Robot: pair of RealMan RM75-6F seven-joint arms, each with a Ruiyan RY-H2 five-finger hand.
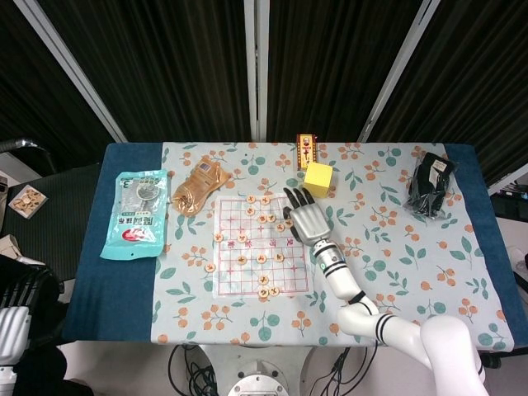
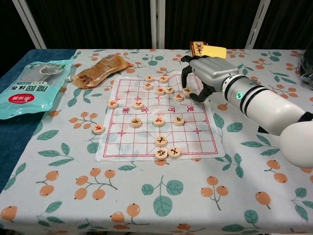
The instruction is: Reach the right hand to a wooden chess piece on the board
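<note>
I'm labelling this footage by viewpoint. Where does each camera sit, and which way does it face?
Head view: high above, looking steeply down on the whole table; the right arm and right hand show.
Chest view: low at the near edge, looking forward across the chess board; the right hand enters from the right.
Both show board, pieces, right hand.

Here's the right hand (image 2: pixel 208 73), silver-grey metal across its back with a matte sheen, and dark, near-black fingers (image 2: pixel 185 78) running off it. Just behind the hand, the wrist shows a grey ring and black bands, and a small green light glows on the cuff. Further back, the forearm (image 2: pixel 274 110) is a smooth, glossy white tube, swelling into a rounded white elbow housing.
</note>
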